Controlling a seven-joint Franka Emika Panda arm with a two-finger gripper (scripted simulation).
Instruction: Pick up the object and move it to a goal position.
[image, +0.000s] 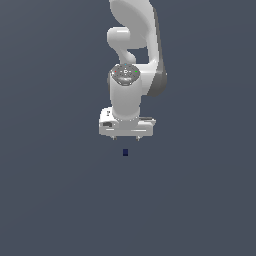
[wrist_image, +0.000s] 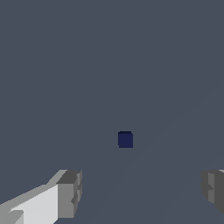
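The object, a tiny dark navy-blue cube (image: 125, 152), lies on the flat grey floor just in front of the white arm. In the wrist view the cube (wrist_image: 125, 139) sits ahead of the fingertips, between their lines. My gripper (image: 126, 136) hangs above the floor behind the cube, with short fingers pointing down. In the wrist view the gripper (wrist_image: 140, 192) shows two grey fingertips (wrist_image: 70, 192) set wide apart, so it is open and empty. Nothing is held. No goal marker shows in either view.
The white arm (image: 131, 60) rises behind the gripper toward the top of the exterior view. The plain grey floor (image: 50, 200) spreads all around, with no other objects or edges in view.
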